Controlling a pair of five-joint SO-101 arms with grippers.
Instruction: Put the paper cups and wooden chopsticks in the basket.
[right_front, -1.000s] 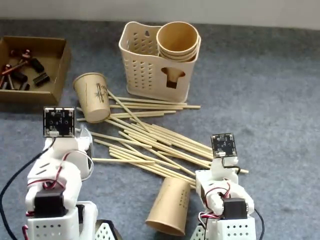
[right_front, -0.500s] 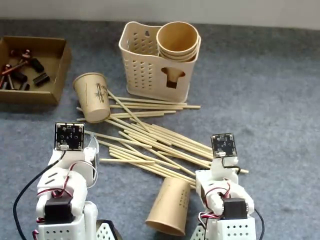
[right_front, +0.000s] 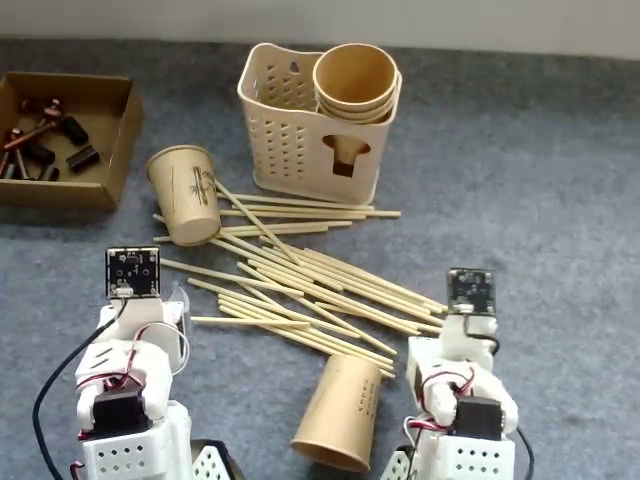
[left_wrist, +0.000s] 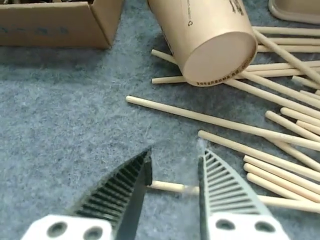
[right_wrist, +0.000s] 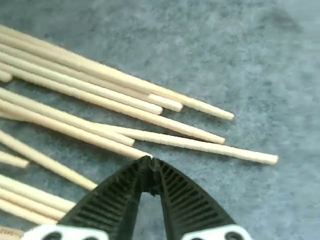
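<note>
Wooden chopsticks (right_front: 300, 285) lie scattered mid-table. One paper cup (right_front: 185, 192) lies on its side at their far left end, and another cup (right_front: 340, 412) lies near the front edge. The cream basket (right_front: 290, 140) at the back holds stacked cups (right_front: 355, 80). My left gripper (left_wrist: 175, 155) is open low over the carpet, with a chopstick end (left_wrist: 167, 186) lying between its fingers and the cup (left_wrist: 210, 40) ahead of it. My right gripper (right_wrist: 150, 162) is shut and empty, its tips at the near ends of the chopsticks (right_wrist: 125, 107).
A cardboard box (right_front: 60, 135) of small parts sits at the back left, and its wall (left_wrist: 55, 25) stands beside the lying cup. A basket corner (left_wrist: 295, 7) shows beyond the cup. Grey carpet (right_front: 540, 200) stretches to the right of the pile.
The left arm has come down lower over the carpet. The right arm has shifted to the right.
</note>
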